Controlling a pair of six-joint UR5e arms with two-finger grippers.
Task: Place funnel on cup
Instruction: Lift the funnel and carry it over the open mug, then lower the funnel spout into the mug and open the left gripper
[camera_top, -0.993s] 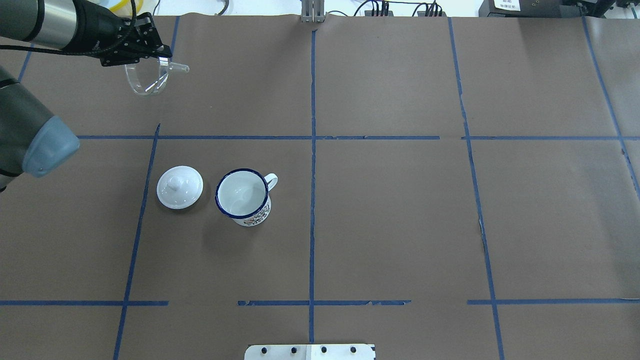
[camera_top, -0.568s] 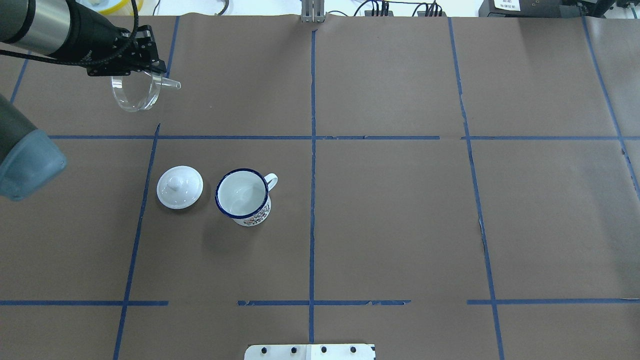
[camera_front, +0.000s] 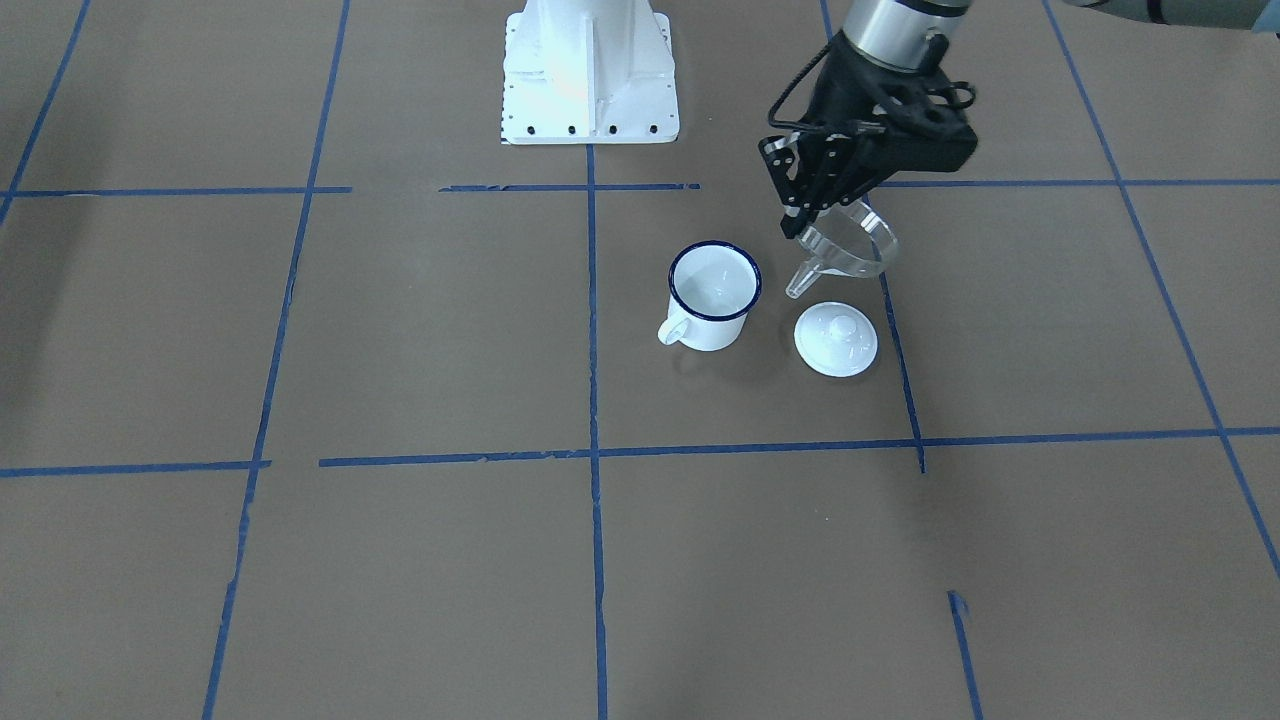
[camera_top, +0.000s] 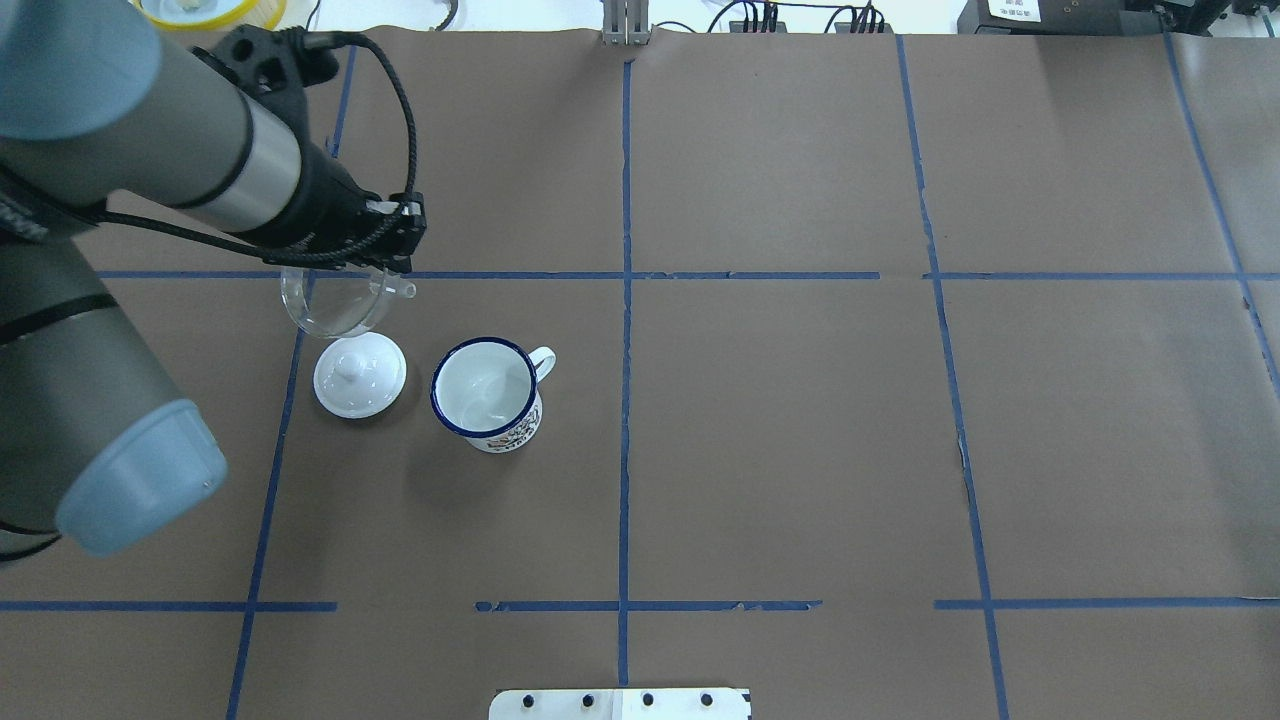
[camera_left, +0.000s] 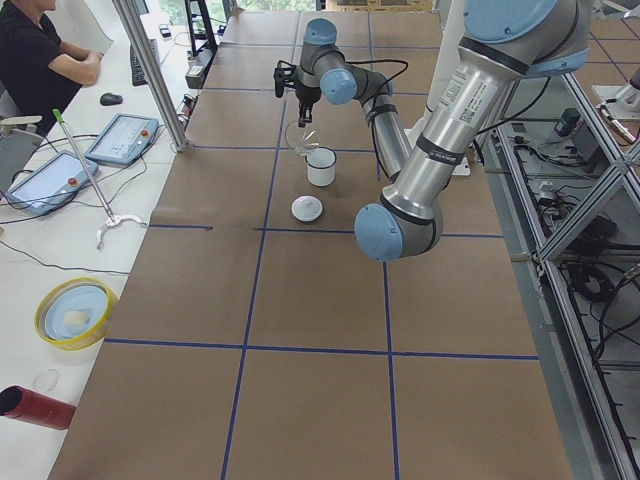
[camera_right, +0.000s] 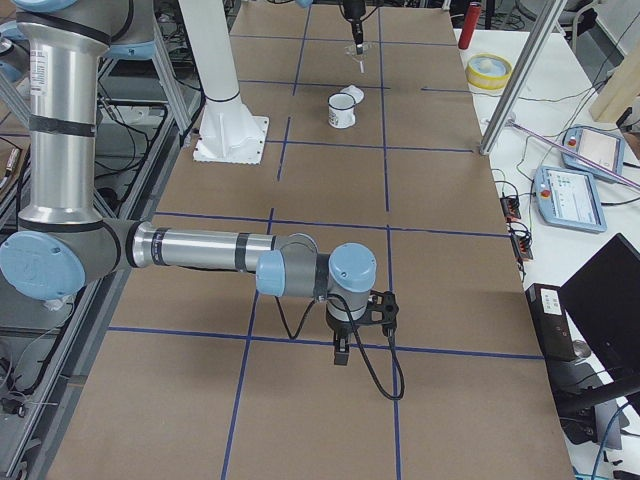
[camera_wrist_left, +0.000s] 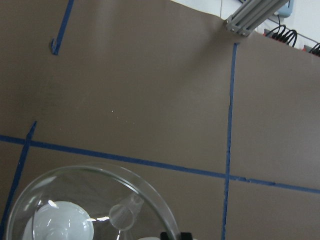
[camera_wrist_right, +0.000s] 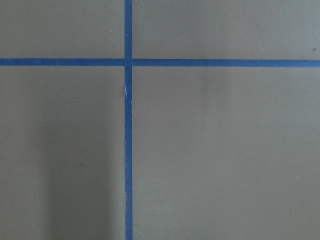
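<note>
My left gripper (camera_top: 383, 268) is shut on the rim of the clear plastic funnel (camera_top: 334, 304) and holds it in the air. The funnel is tilted, with its spout pointing toward the cup. It hangs just beyond the white lid and to the left of the white enamel cup (camera_top: 485, 390), apart from both. In the front-facing view the funnel (camera_front: 850, 248) hangs above and right of the cup (camera_front: 712, 295). The left wrist view shows the funnel's cone (camera_wrist_left: 90, 205) with the lid seen through it. My right gripper (camera_right: 342, 352) shows only in the exterior right view; it is open.
A white round lid with a knob (camera_top: 360, 375) lies on the table just left of the cup. Blue tape lines cross the brown table cover (camera_top: 800, 450). The robot's white base (camera_front: 588, 70) stands behind the cup in the front-facing view.
My left arm has carried the funnel from the far left corner toward me and to the right, to just beyond the lid. The cup and lid have not moved.
</note>
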